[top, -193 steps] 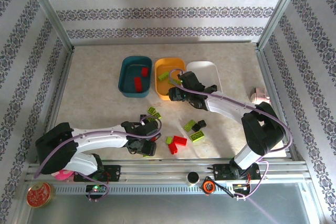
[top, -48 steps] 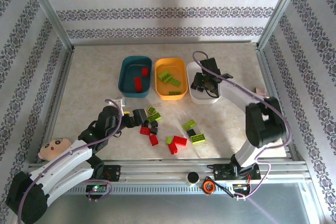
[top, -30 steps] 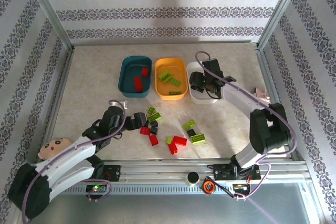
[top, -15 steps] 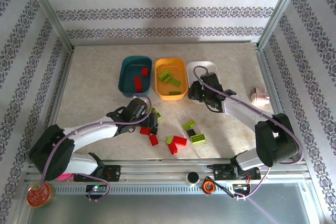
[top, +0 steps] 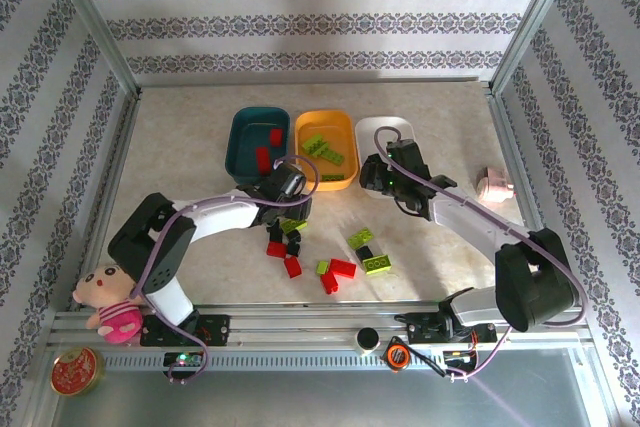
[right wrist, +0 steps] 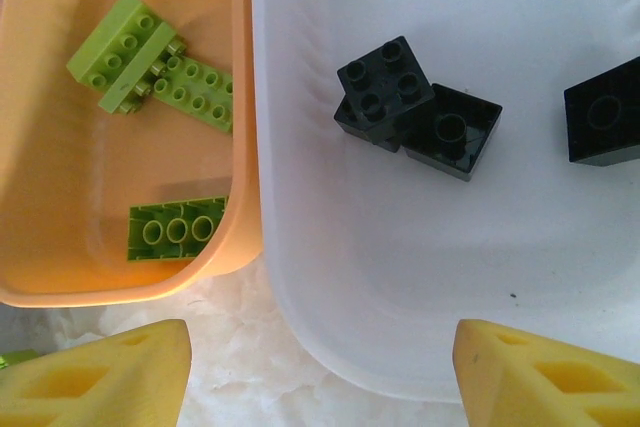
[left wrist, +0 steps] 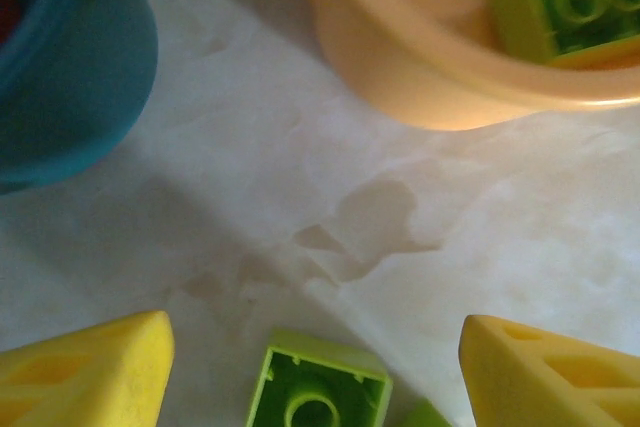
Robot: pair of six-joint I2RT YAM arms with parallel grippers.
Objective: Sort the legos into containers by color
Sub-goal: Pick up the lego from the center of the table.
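Left pincer (left wrist: 320,362) gapes empty astride an upturned green lego (left wrist: 318,397), teal tray (left wrist: 70,67) and orange tray (left wrist: 400,77) just ahead; right pincer (right wrist: 320,367) wide, empty, by the white tray (right wrist: 400,277) holding black legos (right wrist: 385,82).

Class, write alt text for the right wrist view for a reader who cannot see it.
Four black bricks lie in a white tray, three touching and one apart at the right edge. Beside it on the left, an orange tray holds green bricks. The right end effector stands open and empty at the bottom.

A pink-dressed doll (top: 106,299) lies near a round red tin (top: 75,371).
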